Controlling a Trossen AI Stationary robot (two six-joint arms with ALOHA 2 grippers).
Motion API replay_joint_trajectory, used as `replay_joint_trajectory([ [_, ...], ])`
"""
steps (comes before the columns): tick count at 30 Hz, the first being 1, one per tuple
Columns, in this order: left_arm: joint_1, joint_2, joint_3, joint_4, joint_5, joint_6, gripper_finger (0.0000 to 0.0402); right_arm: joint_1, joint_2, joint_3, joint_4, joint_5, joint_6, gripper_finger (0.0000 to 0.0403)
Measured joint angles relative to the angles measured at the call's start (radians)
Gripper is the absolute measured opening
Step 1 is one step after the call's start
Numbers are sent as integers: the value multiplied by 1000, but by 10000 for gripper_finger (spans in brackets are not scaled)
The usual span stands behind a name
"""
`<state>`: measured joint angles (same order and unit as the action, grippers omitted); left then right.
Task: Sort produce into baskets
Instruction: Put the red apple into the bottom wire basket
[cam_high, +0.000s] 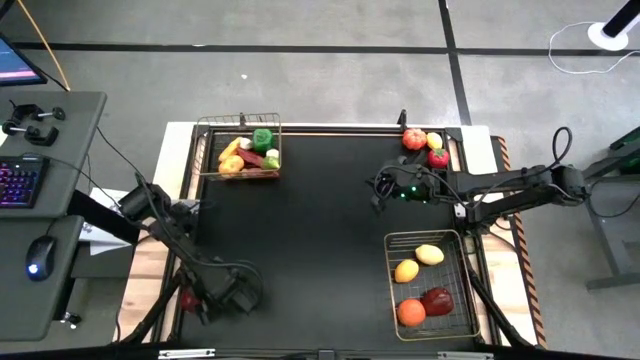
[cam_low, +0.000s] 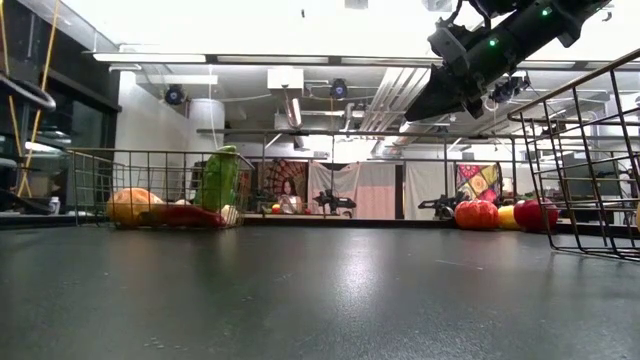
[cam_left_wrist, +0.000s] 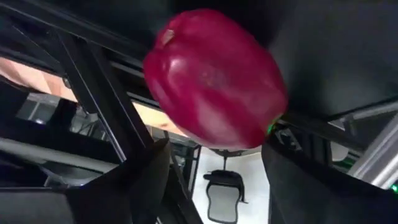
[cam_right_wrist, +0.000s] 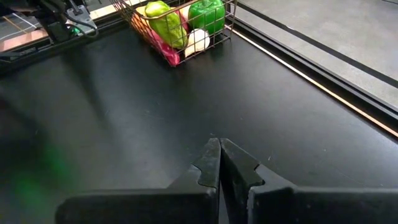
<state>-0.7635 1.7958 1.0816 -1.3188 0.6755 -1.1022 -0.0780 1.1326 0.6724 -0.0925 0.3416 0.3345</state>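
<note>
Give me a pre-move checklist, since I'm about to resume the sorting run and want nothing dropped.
1. Left gripper has a piece: a dark-red pepper sits between its fingers at the table's near-left edge. Whether the grip is firm: cannot tell.
2. Right gripper is empty: ok, shut on nothing, above the bare mat.
3. Copper-rimmed basket upright at the far left, with room left: cannot tell, it looks crowded.
4. Silver basket near right holds four pieces, bare space remains: ok.
5. Loose produce left to sort: not ok, three pieces lie at the far right edge.
6. Arms apart from each other: ok.
</note>
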Motion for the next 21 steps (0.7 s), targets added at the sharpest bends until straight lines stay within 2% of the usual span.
replay_joint_trajectory([
  [5,-5,0,-30,23,25,-21,241,0,0,0,0,0,0,0],
  [14,-11,-1,-87,181,46,-24,241,0,1,0,0,0,0,0],
  [21,12,-2,-107,177,-67,31,241,0,1,0,0,0,0,0],
])
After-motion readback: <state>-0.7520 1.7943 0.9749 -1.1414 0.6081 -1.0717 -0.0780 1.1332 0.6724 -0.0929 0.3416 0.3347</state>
